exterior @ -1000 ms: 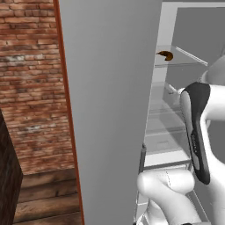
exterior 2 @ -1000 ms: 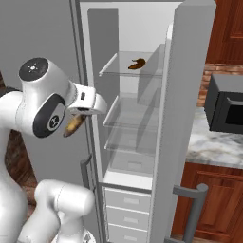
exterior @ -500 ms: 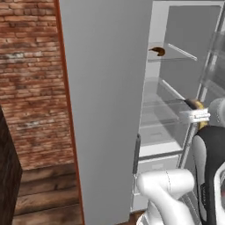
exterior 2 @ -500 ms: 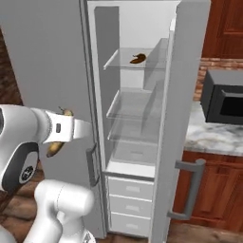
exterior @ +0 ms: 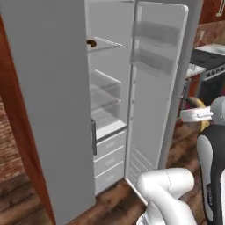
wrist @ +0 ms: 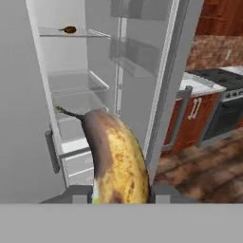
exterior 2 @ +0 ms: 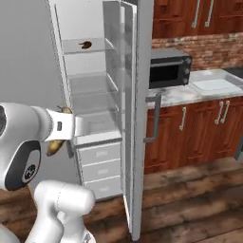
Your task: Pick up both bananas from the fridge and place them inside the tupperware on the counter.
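Gripping one banana [wrist: 116,159], tool [wrist: 118,193] hangs clear — outside fridge [exterior 2: 95,95] door edge.

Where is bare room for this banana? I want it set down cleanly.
The shallow pale grey-white tray on the white veined marble counter, right of the black microwave, lies bare. The brown-patched yellow banana sits in the jaws. The fridge's top glass shelf holds another.
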{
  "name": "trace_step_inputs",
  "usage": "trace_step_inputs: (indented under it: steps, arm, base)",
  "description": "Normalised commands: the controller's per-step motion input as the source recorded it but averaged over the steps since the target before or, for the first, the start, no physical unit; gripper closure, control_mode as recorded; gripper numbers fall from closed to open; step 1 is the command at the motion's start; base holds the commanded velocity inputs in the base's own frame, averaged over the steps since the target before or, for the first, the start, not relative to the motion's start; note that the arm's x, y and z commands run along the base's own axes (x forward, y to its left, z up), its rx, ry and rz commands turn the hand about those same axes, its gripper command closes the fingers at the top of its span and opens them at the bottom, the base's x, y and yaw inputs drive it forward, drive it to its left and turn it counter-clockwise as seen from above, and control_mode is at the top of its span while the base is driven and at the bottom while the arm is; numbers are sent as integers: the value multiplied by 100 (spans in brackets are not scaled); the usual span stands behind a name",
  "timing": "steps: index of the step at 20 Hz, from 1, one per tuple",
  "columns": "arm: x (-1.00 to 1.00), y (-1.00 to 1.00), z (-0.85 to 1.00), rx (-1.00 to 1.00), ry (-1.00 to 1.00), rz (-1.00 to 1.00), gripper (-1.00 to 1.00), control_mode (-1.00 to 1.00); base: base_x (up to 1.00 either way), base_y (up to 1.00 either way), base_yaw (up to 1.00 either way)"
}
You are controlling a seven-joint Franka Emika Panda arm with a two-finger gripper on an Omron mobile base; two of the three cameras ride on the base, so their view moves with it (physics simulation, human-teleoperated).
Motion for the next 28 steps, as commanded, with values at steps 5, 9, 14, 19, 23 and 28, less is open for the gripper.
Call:
trace_step_inputs:
  steps: [5,9,14,19,23,28]
  arm:
    - [0,0,0,0,0,0,100,100]
    - [0,0,0,0,0,0,100,100]
    - [0,0,0,0,0,0,100,100]
    - [0,0,0,0,0,0,100,100]
    - [0,0,0,0,0,0,100,100]
    - [0,0,0,0,0,0,100,100]
  base:
    - [-56,2,-100]
    - [-21,-9,-100]
    - [21,-37,-75]
    - [73,-41,-20]
    - [96,-40,0]
    - [91,-53,20]
